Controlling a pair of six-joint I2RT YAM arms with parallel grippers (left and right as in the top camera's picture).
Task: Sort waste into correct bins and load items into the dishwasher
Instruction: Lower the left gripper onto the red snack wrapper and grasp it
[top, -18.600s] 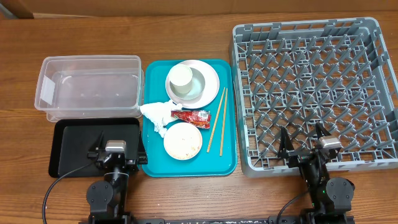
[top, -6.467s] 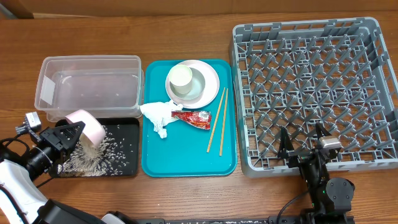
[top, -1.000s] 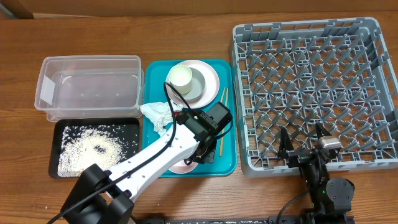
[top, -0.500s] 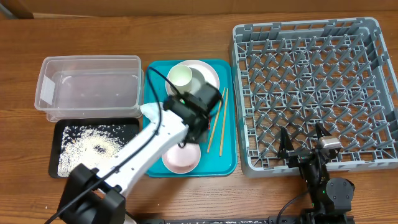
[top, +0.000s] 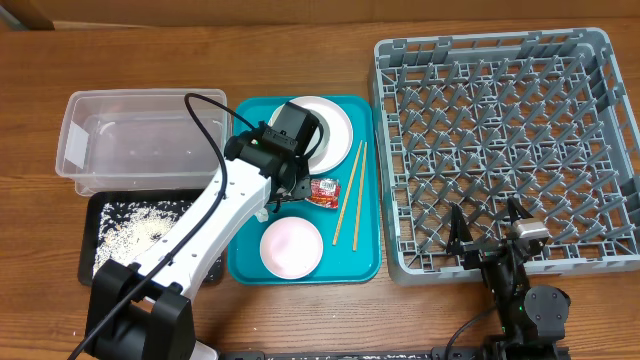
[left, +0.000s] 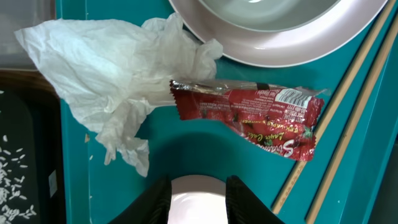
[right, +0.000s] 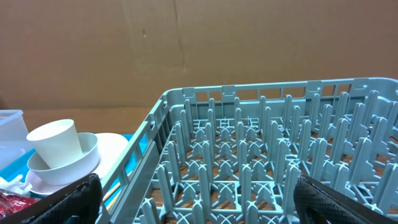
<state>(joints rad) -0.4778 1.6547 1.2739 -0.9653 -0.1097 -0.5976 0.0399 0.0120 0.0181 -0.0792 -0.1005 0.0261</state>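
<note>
Two fingers of the left gripper stand narrowly apart with nothing between them (the small plate shows below the gap), hovering over the middle of the teal tray. The red cake wrapper lies flat at the tray's middle, its crimped end overlapping the crumpled napkin by the tray's left edge. The right gripper is spread wide and empty, well right of the tray.
</note>
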